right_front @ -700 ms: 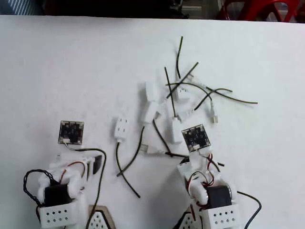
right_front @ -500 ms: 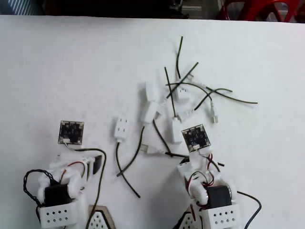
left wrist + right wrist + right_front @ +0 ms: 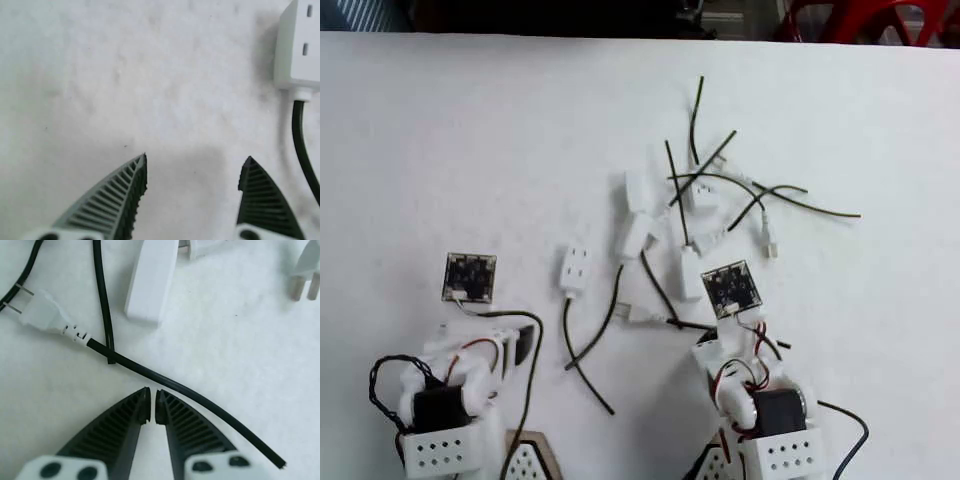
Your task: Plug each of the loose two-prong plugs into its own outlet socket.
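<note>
You've got a white table (image 3: 440,130) with the loose pieces lying across its middle and right. A lone socket block (image 3: 575,270) sits toward the centre, its black cord (image 3: 600,400) trailing to the near edge. Just right of it lies a white plug (image 3: 628,314). Farther back, more socket blocks (image 3: 636,236), plugs (image 3: 769,242) and dark cords (image 3: 810,206) lie tangled together.
</note>
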You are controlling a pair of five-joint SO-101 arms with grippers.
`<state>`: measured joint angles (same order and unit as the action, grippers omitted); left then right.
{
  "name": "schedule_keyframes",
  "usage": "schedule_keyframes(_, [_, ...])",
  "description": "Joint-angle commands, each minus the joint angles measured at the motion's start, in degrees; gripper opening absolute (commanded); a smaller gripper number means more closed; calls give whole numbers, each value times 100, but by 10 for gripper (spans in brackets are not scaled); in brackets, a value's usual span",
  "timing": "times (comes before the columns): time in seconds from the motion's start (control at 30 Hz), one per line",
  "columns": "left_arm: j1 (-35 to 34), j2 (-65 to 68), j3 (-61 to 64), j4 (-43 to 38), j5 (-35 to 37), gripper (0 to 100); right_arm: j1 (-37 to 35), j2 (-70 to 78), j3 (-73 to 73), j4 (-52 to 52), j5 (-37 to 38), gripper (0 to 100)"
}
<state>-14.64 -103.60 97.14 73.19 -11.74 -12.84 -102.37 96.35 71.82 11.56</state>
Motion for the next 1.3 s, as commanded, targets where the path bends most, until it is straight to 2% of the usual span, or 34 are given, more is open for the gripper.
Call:
schedule_keyframes(0.0, [57,-75,-18,26,-26,294,57,-57,53,48,18,29])
schedule_keyframes(1.07, [66,-75,-53,26,-53,297,22,-57,53,48,-26,30])
schedule_keyframes(1.17, [66,-75,-62,-62,-62,298,57,-57,53,48,18,31])
schedule_keyframes(1.27, [66,-75,-26,-519,-35,298,66,-66,53,4,18,32])
